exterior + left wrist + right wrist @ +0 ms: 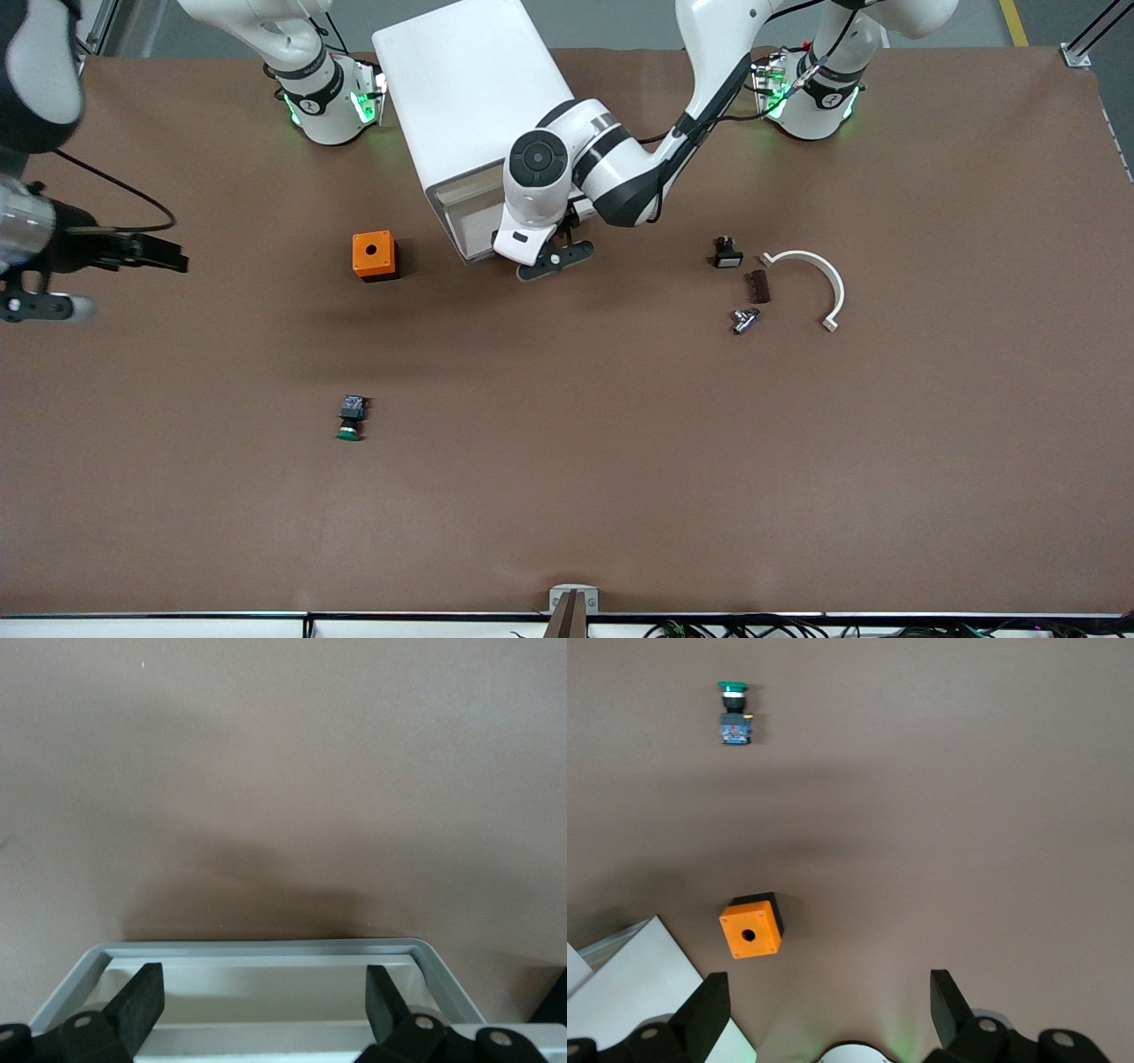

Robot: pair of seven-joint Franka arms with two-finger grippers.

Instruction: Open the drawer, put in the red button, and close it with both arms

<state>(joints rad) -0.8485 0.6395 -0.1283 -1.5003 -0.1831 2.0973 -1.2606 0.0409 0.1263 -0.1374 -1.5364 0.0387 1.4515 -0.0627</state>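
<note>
Right gripper (824, 999): hung high over the table toward the right arm's end from the cabinet, jaws apart, holding nothing.
Green-capped button (351, 418): lay nearer the front camera than the cabinet.
Orange box (374, 255): stood near the cabinet's front corner.
White cabinet (469, 97): its drawer (266, 948) was pulled partly out.
Left gripper (551, 257): was at the drawer's front rim, jaws apart.
Red button: could not tell where it was; no view showed it.
White curved piece (819, 275): lay toward the left arm's end from the cabinet.
</note>
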